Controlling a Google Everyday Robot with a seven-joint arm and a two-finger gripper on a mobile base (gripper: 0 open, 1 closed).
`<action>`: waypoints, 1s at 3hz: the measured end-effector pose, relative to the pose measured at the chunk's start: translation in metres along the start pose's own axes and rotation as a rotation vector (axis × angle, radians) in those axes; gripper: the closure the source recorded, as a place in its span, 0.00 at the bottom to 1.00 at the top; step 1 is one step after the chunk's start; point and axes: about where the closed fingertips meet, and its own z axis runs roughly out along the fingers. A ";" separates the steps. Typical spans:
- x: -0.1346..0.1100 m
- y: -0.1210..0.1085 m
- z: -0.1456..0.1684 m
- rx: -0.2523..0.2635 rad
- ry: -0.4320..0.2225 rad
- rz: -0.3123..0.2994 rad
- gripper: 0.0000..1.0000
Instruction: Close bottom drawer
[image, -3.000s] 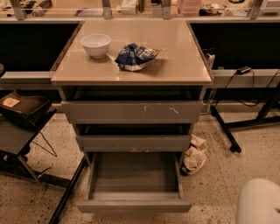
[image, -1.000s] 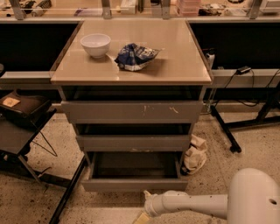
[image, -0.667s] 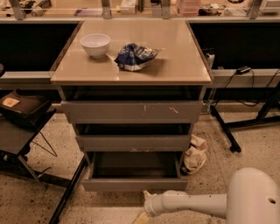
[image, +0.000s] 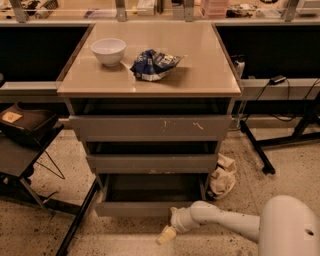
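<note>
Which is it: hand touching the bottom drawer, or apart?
Cannot tell. The camera view shows the hand low in front of the bottom drawer, neither contact nor gap plain.

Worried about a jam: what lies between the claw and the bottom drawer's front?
Only a bare strip of speckled floor, in the camera view; the claw hangs low before the bottom drawer.

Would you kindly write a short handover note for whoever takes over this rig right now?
Gripper: low by the floor, just in front of the bottom drawer, near the middle of its front.
Bottom drawer: part-way out, its tray showing; not yet shut.
Done: drawer pushed part of the way in.
To do: push the front in until it lines up with the middle drawer above.
</note>
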 end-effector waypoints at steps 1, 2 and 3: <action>0.000 0.000 0.000 0.000 0.000 0.000 0.00; -0.009 -0.036 -0.004 0.029 0.003 0.056 0.00; -0.024 -0.061 -0.008 0.049 -0.006 0.104 0.00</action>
